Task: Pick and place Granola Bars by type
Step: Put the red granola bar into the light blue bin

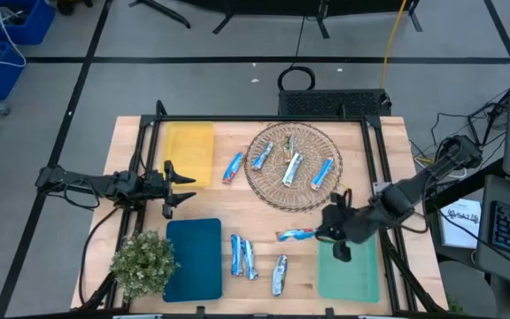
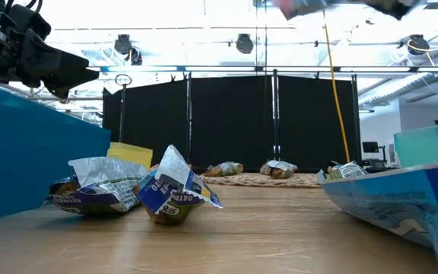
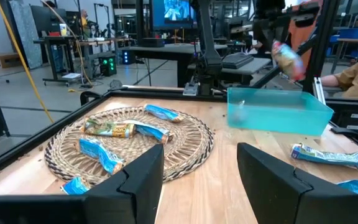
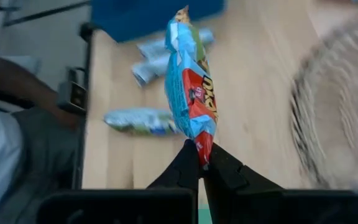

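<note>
My right gripper is shut on a blue granola bar with a red patch. It hangs above the bare wood between the round wicker basket and the green mat. Several blue and silver bars lie in the basket. One more lies flat beside the yellow mat. Three lie on the wood near the teal mat. My left gripper waits open at the table's left, level, touching nothing. My right gripper pinches the bar's red crimped end between its two fingertips. The fingers slant down from the table's right. The bar sticks out ahead of them, in line with the fingers, toward the table's left, lifted clear of the table.
A small potted plant stands at the near left corner beside the teal mat. Black frame rails run along the table's edges. A person's sleeve shows beyond the table's edge in the right wrist view.
</note>
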